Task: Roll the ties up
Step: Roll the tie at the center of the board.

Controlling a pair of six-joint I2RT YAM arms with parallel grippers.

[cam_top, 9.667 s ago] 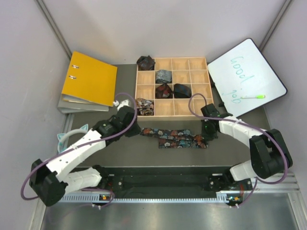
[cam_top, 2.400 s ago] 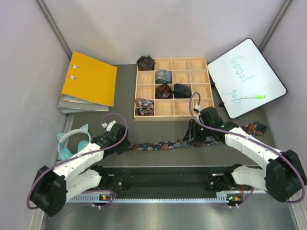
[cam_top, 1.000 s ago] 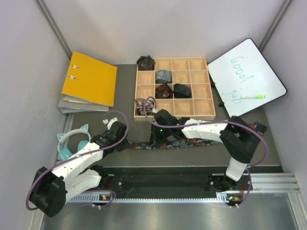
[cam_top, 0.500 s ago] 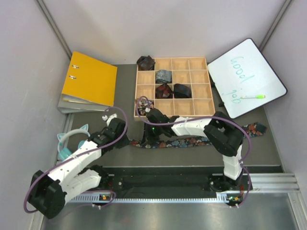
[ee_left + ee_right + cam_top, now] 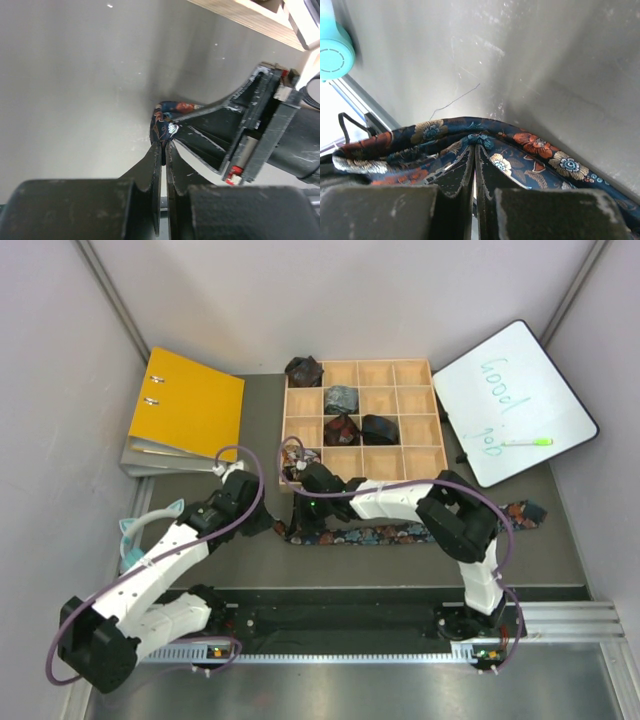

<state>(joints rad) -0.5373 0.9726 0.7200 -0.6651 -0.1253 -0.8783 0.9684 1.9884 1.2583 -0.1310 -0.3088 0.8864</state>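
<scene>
1. Since the earlier frames the right gripper (image 5: 474, 149) has swept along the tie (image 5: 400, 534) from its far part to the end held by the left gripper (image 5: 163, 150), and that end has bunched into a small hump between them
2. The rest of the navy floral tie lies stretched flat on the counter (image 5: 380, 565), trailing away from the right gripper toward the robot's right side; the wooden tray (image 5: 400, 483) with bundled ties sits just beyond both grippers
3. The left gripper is closed, pinching the very tip of the fabric; the right gripper is closed on a raised fold just beside that tip, its fingers almost touching the left one's
4. The step in hand looks like starting the roll's core: the left pinch should act as anchor while the right gripper turns its fold over the tip, tight and square to the tie's edges
5. The cloth looks slippery, so light tension along the trailing length should stop a loose, skewed first turn, and the close fingers need care not to collide
</scene>
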